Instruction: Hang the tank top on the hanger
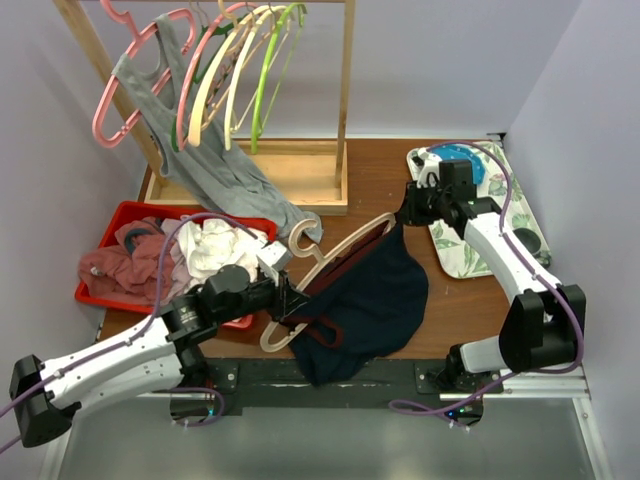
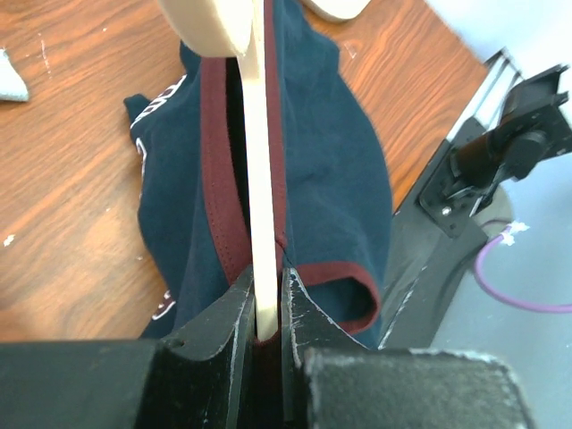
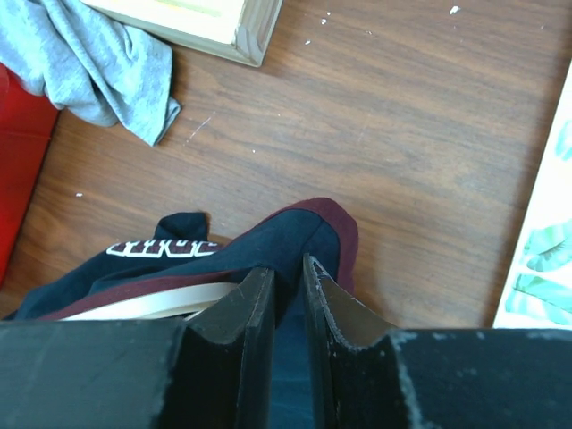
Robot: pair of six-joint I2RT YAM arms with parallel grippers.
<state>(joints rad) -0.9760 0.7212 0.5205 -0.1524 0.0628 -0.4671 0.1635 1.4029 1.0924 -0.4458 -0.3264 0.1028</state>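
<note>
While the left claw is clenched, one tank top lies partly over one hanger.
Left claw pinches the hanger bar — right claw grips the top's red-trimmed edge, over the table.

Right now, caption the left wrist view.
Left gripper clamped on the hanger, its bar lying along the tank top's red-trimmed opening.

The white and black left arm lies low and reaches to the right. Its black left gripper is closed on the thin tan wood-coloured hanger. The right arm bends back to the left, and its black right gripper pinches the dark navy tank top.
</note>
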